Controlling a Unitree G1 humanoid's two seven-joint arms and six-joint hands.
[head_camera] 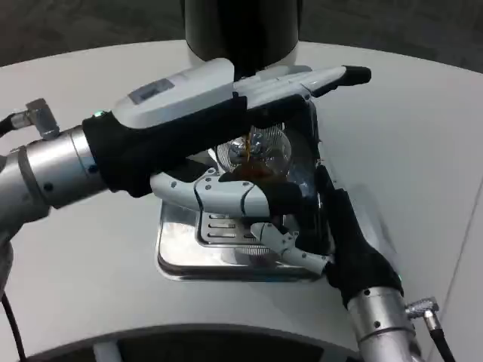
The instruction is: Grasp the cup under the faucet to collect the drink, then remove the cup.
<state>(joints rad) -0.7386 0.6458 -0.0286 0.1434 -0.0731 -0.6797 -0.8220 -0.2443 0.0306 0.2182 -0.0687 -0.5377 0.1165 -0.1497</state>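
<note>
Head view: the clear glass cup [264, 154] stands on the shiny metal drip tray [181, 256] near the white worktop's [423, 136] middle, catching brown drink. The left hand [226, 98] reaches above it, fingers stretched together, probably working the dispenser; the right hand [302, 215] is open beside the cup.

Both forearms are silver metal cylinders ending in black cuffs. The left hand [226, 143] has a broad white back bearing a small grey panel, with black-tipped white fingers. The right hand [332, 226] looks mostly black, though it is partly hidden. Angled silver connectors with black cables sit on each forearm.
</note>
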